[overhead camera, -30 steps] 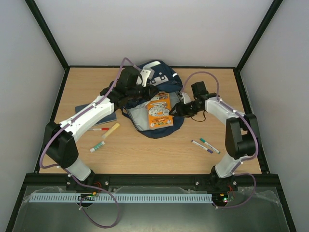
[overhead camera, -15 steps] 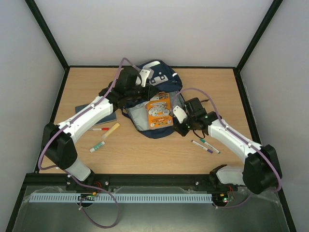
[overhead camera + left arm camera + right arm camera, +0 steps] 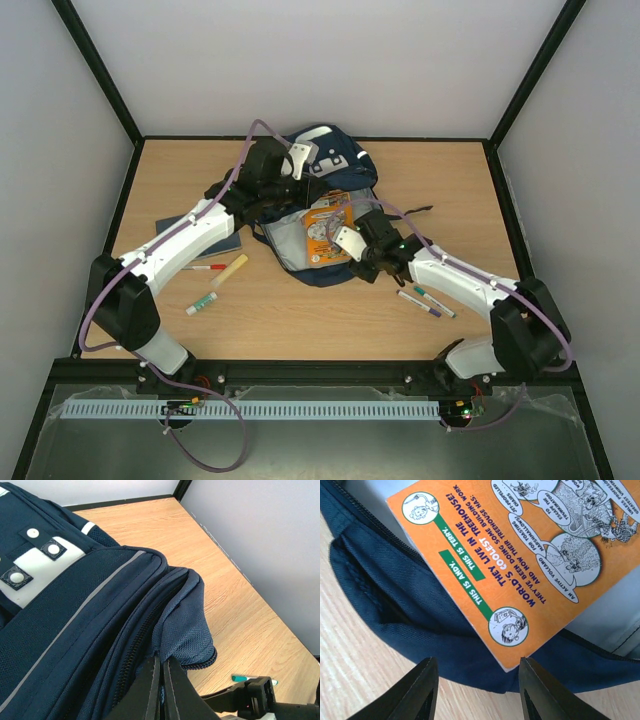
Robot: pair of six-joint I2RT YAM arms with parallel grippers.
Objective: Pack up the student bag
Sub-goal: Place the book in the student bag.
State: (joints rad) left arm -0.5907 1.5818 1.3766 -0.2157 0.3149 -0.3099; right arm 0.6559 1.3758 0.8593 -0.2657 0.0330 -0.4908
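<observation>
On the left of the table (image 3: 300,320) a dark notebook (image 3: 226,243) lies partly under the left arm. Just nearer lie a red pen (image 3: 210,267) and a cream marker (image 3: 232,270), close together, and nearer again a green-capped stick (image 3: 202,302) on its own.

The left arm reaches over them to the bag (image 3: 340,165), which lies at the middle of the table towards the far edge, its front pockets and white patch facing up. The bag's mouth is open towards the arms, showing a pale grey lining. In the left wrist view the left gripper (image 3: 160,661) has its fingers pressed together with only a thin slit between them. They pinch the lower edge of a raised mesh flap at the bag's (image 3: 75,610) zip opening.

An orange book (image 3: 325,222) lies flat on the grey lining inside the open mouth, with cartoon panels and speech bubbles on its cover.

The right gripper (image 3: 350,245) hovers at the near edge of the bag, just beside the book's near corner. In the right wrist view its fingers are spread wide (image 3: 476,662) – the book's (image 3: 520,545) corner lies beyond them and touches neither finger, and the bag's navy rim and bare wood show below.

Right of the bag, two pens (image 3: 420,303) lie side by side on the wood – one purple-tipped, one green-tipped – just beside the right forearm.
</observation>
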